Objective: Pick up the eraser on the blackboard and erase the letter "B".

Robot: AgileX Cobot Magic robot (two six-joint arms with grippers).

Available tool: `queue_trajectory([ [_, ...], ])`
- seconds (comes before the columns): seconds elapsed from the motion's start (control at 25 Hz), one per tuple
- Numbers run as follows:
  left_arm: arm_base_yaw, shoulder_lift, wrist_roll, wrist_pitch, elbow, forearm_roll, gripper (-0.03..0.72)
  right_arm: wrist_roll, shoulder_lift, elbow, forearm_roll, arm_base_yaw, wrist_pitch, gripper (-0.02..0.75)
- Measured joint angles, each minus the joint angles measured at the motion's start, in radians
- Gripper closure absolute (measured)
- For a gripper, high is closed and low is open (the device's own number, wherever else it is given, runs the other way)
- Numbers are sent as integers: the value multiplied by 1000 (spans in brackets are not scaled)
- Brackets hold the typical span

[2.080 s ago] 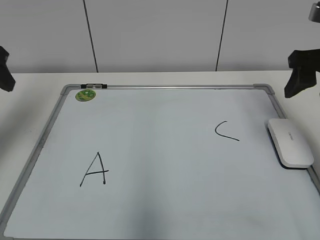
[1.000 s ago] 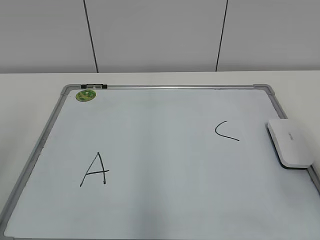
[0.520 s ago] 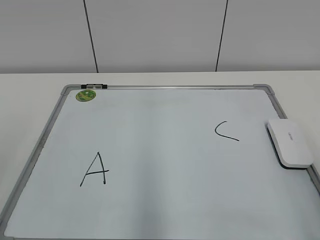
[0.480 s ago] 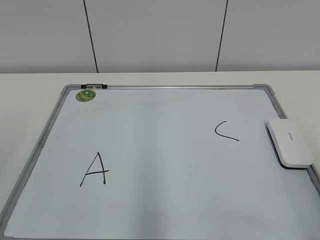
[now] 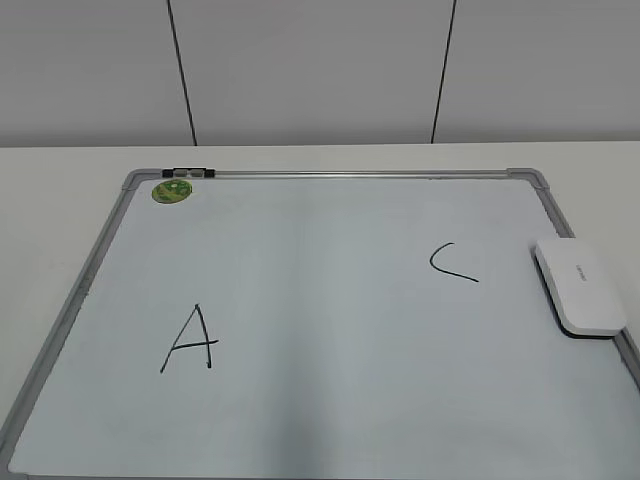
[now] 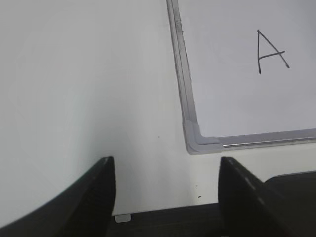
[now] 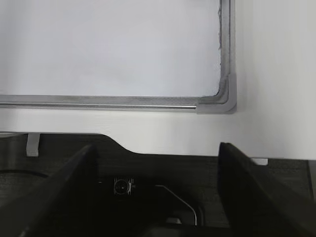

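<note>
Both grippers hung back off the board with their dark fingers spread wide and nothing between them: the left gripper (image 6: 165, 197) over the bare table beside the board's near left corner, the right gripper (image 7: 155, 192) just off its near right corner, and neither one showed in the exterior view. The eraser (image 5: 580, 287), a flat white block with rounded corners, a dark underside showing along its near edge and faint grey lettering on top, lay flat at the right edge of the blackboard (image 5: 330, 173), partly over the grey frame. The board itself was a large white panel in a grey metal frame with rounded corners, lying flat on the white table (image 5: 60, 165). A black "A" (image 5: 190, 339) stood at the lower left of it, a black "C" (image 5: 452, 262) sat just left of the eraser, and the stretch between them was plain white, with no "B" that I could make out. A round green sticker (image 5: 171, 190) sat in the far left corner. Behind the table rose a pale grey wall (image 5: 310, 70) crossed by two dark vertical seams.
</note>
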Motion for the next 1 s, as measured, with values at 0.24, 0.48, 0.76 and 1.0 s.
queue_trajectory([
  [0.24,-17,-141,-2,35,28,2,209,-2,-173,0,-24,0,22,184],
  [0.48,-18,-195,0,38,29,6,211,-81,-238,0,-77,0,28,184],
  [0.76,-18,-195,0,-41,48,13,227,-89,-238,20,-84,0,-57,184],
  [1.0,-18,-195,2,-87,71,13,230,-89,-238,39,-87,0,-82,184],
])
